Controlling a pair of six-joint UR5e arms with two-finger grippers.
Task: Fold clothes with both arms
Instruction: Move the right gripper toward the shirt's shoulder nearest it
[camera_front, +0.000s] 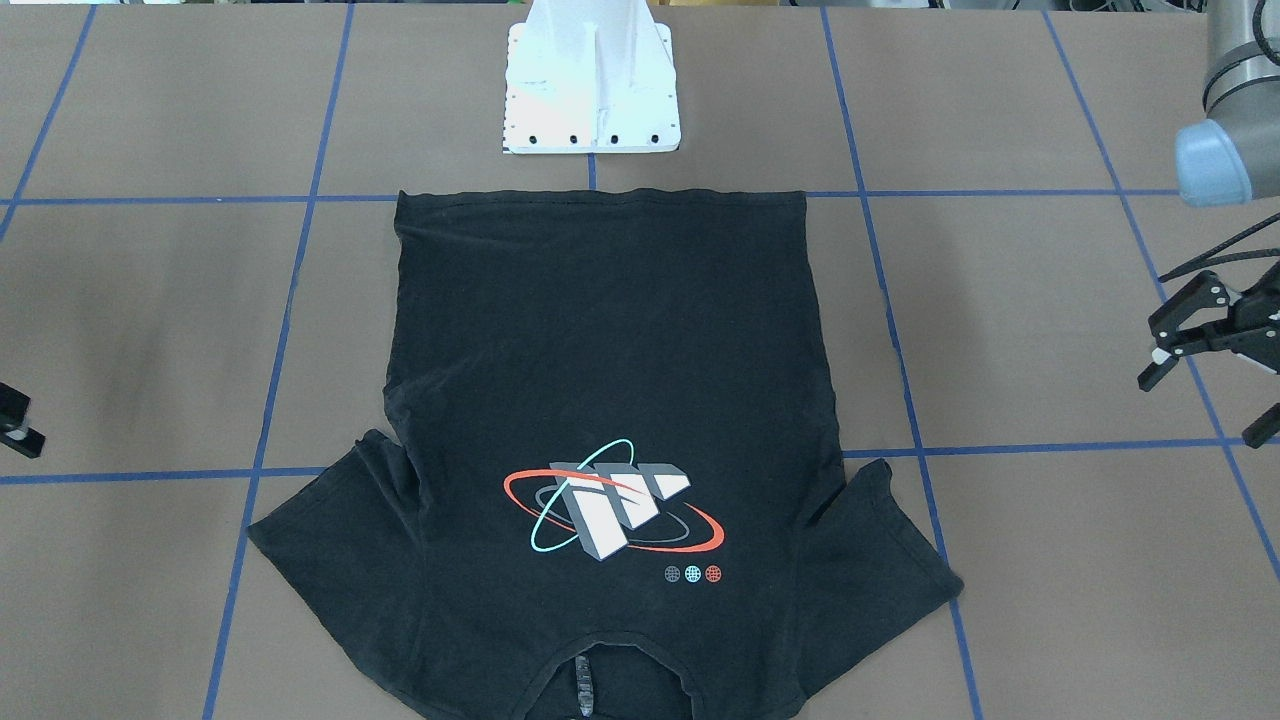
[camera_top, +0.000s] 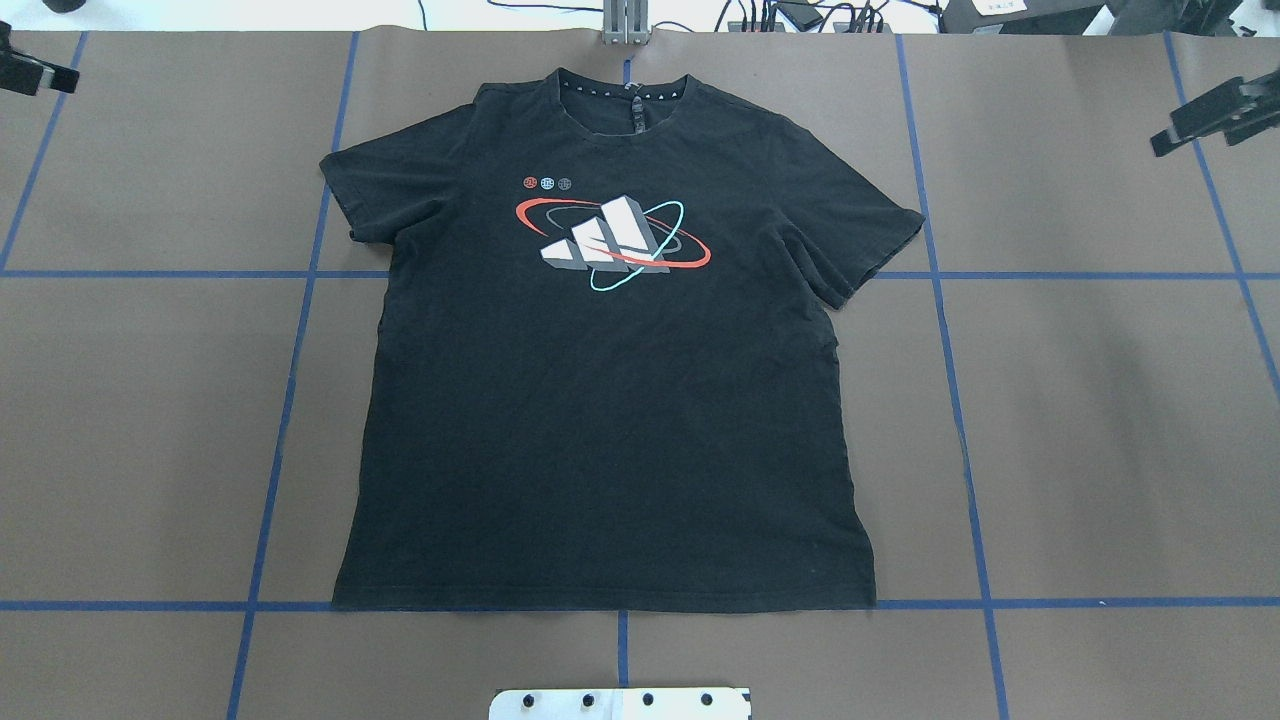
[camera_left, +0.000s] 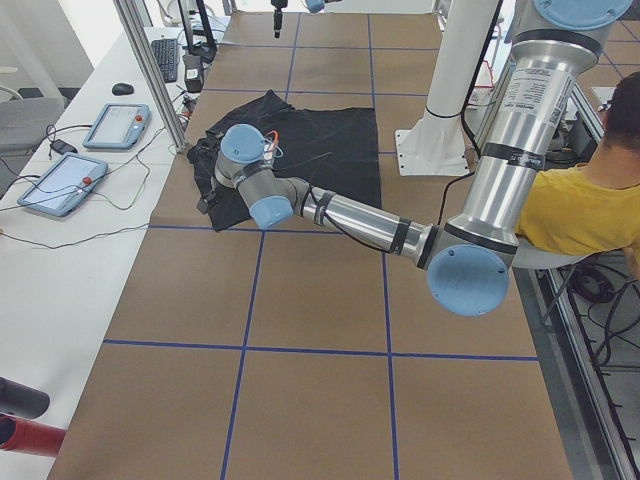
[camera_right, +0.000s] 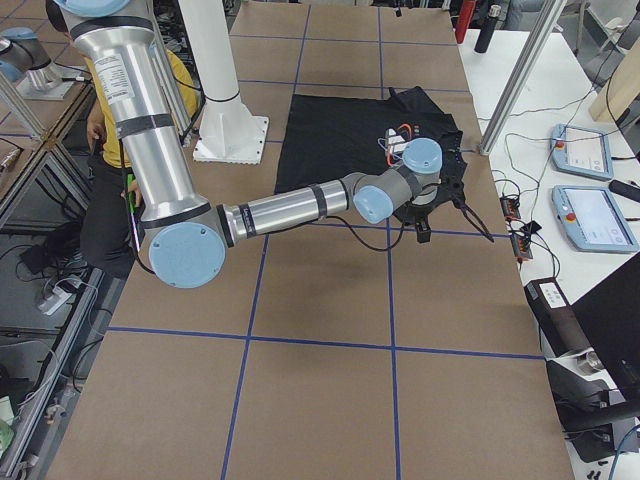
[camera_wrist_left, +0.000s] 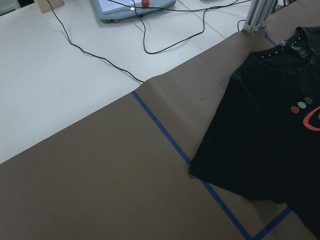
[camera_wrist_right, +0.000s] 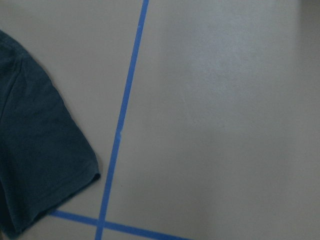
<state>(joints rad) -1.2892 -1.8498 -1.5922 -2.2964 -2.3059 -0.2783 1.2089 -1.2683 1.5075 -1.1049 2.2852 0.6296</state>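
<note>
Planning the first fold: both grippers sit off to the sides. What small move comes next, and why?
Probably bring the left gripper in over the sleeve on its side, the right gripper over the other sleeve: the T-shirt lies flat and unfolded, both grippers clear of it.

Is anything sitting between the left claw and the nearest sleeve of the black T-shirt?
Nothing visible does. Only bare brown table crossed by blue tape lines lies between the open left claw and the near sleeve of the black T-shirt.
</note>
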